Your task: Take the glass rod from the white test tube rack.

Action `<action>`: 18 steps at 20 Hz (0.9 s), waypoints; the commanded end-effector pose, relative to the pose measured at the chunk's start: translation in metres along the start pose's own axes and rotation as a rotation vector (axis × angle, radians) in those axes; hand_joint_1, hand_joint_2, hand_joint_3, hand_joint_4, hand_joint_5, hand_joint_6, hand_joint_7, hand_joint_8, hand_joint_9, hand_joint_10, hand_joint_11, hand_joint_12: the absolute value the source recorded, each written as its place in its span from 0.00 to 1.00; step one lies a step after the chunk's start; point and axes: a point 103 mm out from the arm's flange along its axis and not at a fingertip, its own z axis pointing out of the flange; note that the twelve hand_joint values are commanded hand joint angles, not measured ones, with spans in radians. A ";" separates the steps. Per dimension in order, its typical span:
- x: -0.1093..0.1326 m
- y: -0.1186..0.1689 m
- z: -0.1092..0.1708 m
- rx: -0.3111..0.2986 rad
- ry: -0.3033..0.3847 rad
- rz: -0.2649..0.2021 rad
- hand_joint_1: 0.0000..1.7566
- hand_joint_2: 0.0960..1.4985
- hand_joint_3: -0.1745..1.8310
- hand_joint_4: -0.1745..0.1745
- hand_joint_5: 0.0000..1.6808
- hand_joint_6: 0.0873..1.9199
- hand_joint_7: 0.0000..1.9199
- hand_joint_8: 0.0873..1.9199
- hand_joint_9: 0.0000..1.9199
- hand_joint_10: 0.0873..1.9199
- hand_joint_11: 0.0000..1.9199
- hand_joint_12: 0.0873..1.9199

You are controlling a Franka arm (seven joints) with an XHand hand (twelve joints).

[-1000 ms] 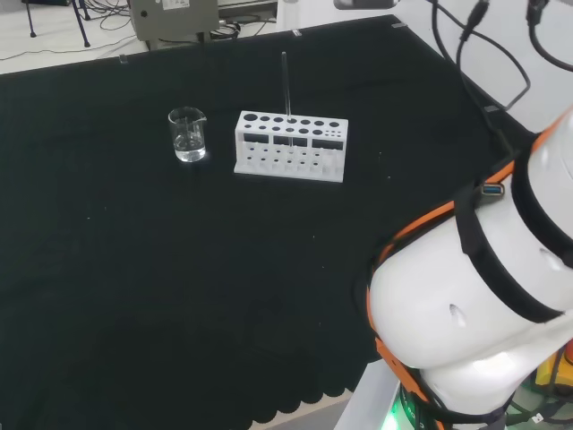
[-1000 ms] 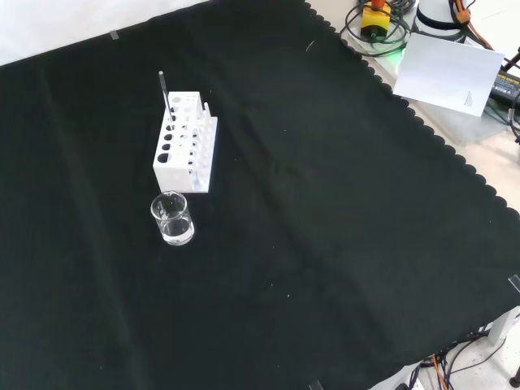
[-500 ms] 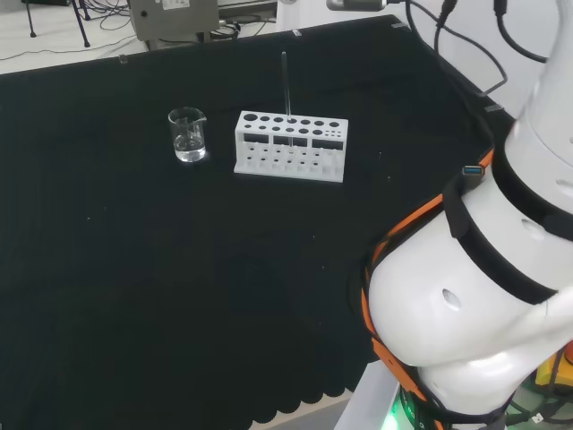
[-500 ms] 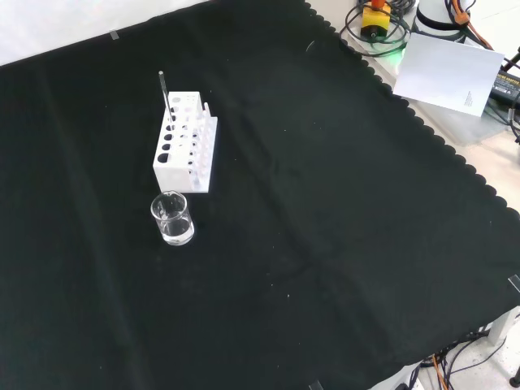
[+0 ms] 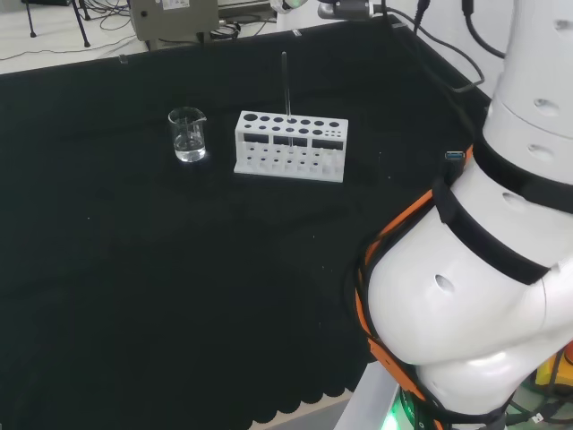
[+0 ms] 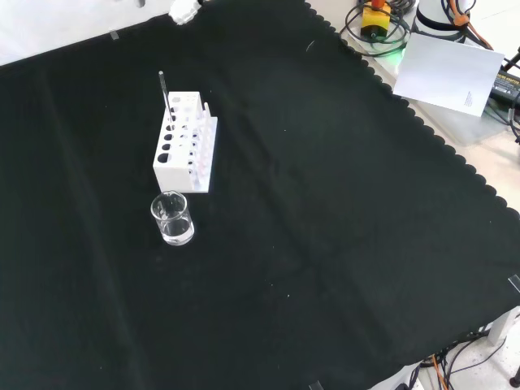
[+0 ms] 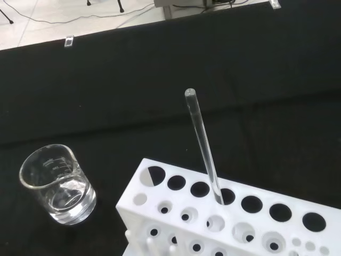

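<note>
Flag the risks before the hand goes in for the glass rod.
1. The glass rod is thin and clear, and stands slightly tilted in a back-row hole of the white test tube rack; fingers could easily miss it or knock it sideways.
2. The rack sits loose on the black cloth; a slanted pull might lift or drag it with the rod.
3. The glass beaker stands just off the rack's end, so a wide approach could tip it.

The arm's white links (image 5: 466, 296) are bulking large at the head view's right. A white bit of the hand (image 6: 184, 10) is peeking in at the front view's top edge, fingers unreadable.
</note>
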 end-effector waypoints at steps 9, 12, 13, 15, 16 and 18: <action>0.004 0.023 0.034 0.019 -0.017 -0.024 0.37 0.54 0.32 0.01 0.17 0.00 0.24 0.47 0.39 0.45 0.30 0.68; 0.005 0.025 0.043 0.015 -0.028 -0.040 0.38 0.54 0.32 0.00 0.20 0.00 0.26 0.48 0.41 0.46 0.32 0.68; 0.004 0.025 0.045 0.016 -0.030 -0.043 0.38 0.54 0.32 0.00 0.20 0.00 0.26 0.48 0.42 0.46 0.32 0.68; 0.003 0.025 0.049 0.017 -0.024 -0.045 0.38 0.54 0.32 0.00 0.22 0.00 0.28 0.49 0.42 0.47 0.33 0.68; 0.003 0.024 0.051 0.016 -0.024 -0.048 0.38 0.54 0.32 0.00 0.22 0.01 0.29 0.50 0.43 0.47 0.34 0.67; 0.003 0.024 0.055 0.015 -0.023 -0.073 0.38 0.55 0.32 0.00 0.24 0.01 0.30 0.50 0.44 0.48 0.36 0.67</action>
